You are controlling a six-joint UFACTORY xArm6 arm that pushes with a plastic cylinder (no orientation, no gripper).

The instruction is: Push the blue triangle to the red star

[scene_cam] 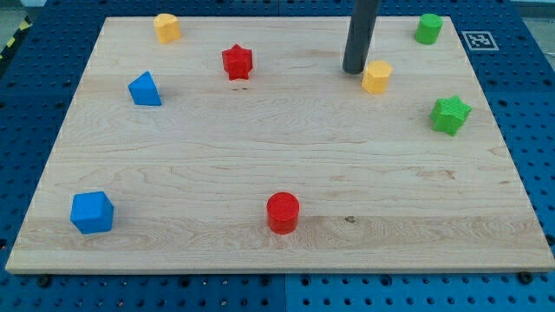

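The blue triangle [145, 89] lies on the wooden board at the view's upper left. The red star [237, 62] sits up and to the right of it, a clear gap between them. My tip [354, 70] is at the lower end of the dark rod near the view's top, right of centre. It stands just left of a yellow block [376, 76], almost touching it, and well to the right of the red star and the blue triangle.
A yellow block [166, 27] sits at the top left. A green block [427, 28] is at the top right and a green star [450, 114] at the right. A blue cube [92, 212] is at the bottom left, a red cylinder [283, 212] at the bottom centre.
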